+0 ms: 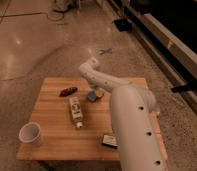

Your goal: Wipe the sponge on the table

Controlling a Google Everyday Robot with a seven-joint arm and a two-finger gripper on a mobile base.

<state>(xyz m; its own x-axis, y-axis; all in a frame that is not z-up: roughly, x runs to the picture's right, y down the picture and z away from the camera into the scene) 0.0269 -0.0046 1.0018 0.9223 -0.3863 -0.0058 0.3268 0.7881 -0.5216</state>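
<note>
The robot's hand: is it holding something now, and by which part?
Yes, the sponge, between its closed fingers. The hand sits at the small light-blue sponge on the light wooden table.

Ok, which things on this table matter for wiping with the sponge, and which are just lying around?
For the job: sponge, table, gripper down at the sponge.
Lying about: dark red object, bottle, white cup, black-and-white box.

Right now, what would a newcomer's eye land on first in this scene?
The big white robot arm fills the right foreground, bending over the wooden table. Its gripper is down at the small light-blue sponge, toward the table's far side. A white cup stands at the near left corner.
</note>
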